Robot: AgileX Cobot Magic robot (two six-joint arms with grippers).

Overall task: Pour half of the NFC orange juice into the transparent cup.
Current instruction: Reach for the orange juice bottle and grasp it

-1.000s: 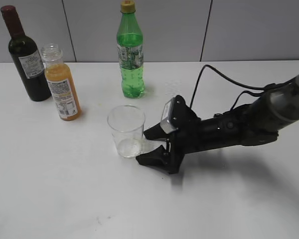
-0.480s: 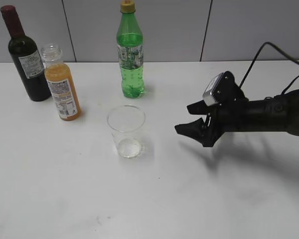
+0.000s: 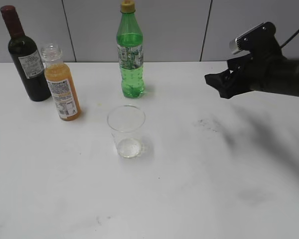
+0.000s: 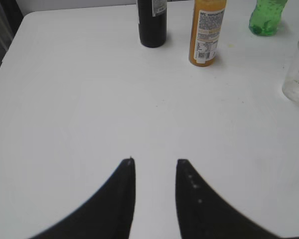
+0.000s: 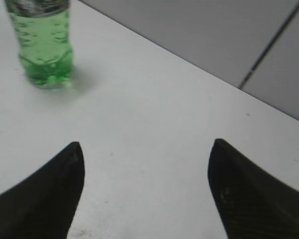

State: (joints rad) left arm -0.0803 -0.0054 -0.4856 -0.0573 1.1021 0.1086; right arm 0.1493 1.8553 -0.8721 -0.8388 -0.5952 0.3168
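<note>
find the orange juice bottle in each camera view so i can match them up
Exterior view: the NFC orange juice stands upper left, beside the dark wine bottle.
Left wrist view: top centre, right of the wine bottle.
Right wrist view: not in it.
Shared landmark: the green soda bottle, seen in all three.

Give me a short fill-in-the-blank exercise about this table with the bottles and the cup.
1. The small clear bottle of orange juice has no ____ on its neck.
2. The clear colourless plastic cup holds ____ juice.
3. The tall green soda bottle wears a ____ cap.
4. The right tool is ____, gripping nothing.

Missing words: cap; no; yellow; open
</note>
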